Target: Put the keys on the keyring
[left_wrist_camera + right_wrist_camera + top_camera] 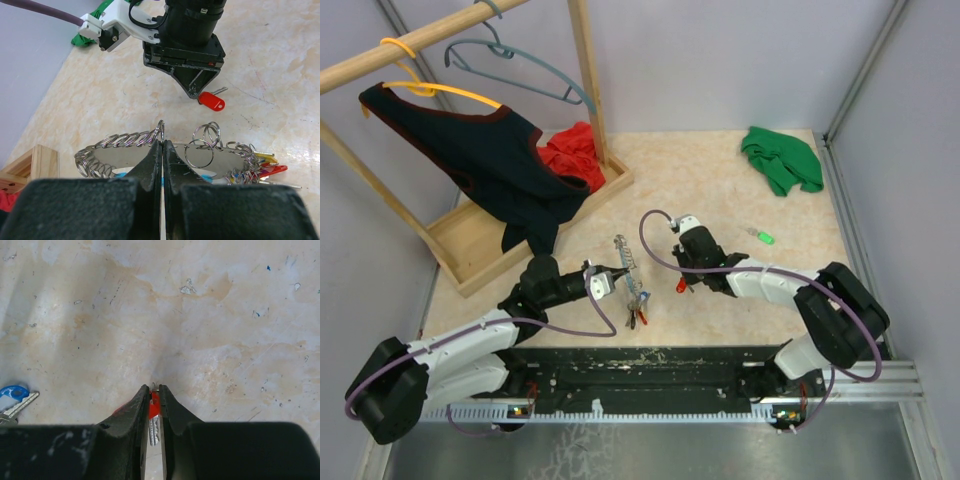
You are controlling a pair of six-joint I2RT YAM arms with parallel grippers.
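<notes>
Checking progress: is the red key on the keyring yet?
Off. The red key lies between the right tool's part-open fingers, apart from the keyring that the left tool grips.

You're in a robot lab cell here, not a home: plain panel walls [720,60] on aluminium posts [865,65] box in the table [720,190], with a wooden clothes rack [587,80] staged at its far left corner.

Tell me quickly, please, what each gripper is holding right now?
Left gripper: closed on the keyring.
Right gripper: nothing yet, part open around the red key.
</notes>
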